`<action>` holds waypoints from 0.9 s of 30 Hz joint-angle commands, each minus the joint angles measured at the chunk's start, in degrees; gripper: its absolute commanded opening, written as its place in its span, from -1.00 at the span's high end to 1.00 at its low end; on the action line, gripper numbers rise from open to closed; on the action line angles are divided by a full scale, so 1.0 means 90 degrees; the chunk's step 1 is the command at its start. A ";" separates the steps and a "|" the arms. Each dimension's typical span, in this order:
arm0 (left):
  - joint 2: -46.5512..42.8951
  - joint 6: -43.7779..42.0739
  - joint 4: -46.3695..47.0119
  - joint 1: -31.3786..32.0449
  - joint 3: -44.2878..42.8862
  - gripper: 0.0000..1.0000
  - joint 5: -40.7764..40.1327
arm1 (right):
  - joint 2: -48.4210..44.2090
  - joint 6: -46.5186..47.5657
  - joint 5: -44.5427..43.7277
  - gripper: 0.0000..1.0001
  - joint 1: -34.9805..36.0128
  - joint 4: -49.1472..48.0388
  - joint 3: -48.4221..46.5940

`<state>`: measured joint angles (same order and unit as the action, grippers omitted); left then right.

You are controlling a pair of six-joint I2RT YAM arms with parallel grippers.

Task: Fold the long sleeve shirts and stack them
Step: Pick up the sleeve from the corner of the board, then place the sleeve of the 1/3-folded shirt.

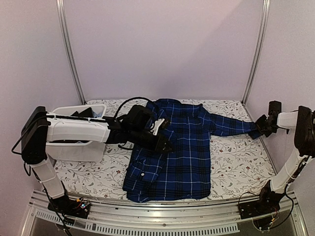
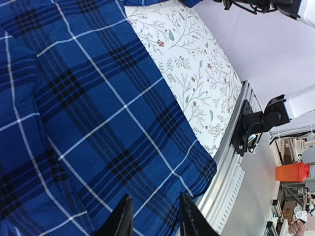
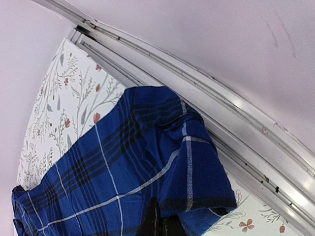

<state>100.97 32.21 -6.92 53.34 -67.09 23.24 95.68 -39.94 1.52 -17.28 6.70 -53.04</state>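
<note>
One long sleeve shirt point(image 1: 182, 147), navy blue plaid with thin white lines, lies spread flat in the middle of the table. Its right sleeve point(image 1: 231, 127) stretches out to the right edge. My right gripper point(image 1: 259, 125) is at that sleeve's end, shut on the cuff point(image 3: 197, 162), with its fingers point(image 3: 165, 221) pressed together into the cloth. My left gripper point(image 1: 165, 143) hovers over the shirt's left side. In the left wrist view its jaws point(image 2: 155, 199) stand apart, nothing is between them, and the shirt's body point(image 2: 98, 98) and hem corner lie beneath.
A white bin point(image 1: 98, 108) holding dark fabric point(image 1: 83, 113) stands at the left, under my left arm. The table has a floral cover point(image 1: 236, 157). A metal rail point(image 1: 162, 209) runs along the near edge, and walls close in the back and sides.
</note>
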 commanded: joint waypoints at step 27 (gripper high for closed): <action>-0.0928 0.0796 0.0017 -0.0921 0.0789 0.36 -0.0371 | 0.1122 0.2513 0.0073 0.66 0.5650 0.0477 -0.2132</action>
<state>94.35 38.30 -6.76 45.95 -61.06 20.45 102.21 -17.30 -2.37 31.62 9.93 -75.61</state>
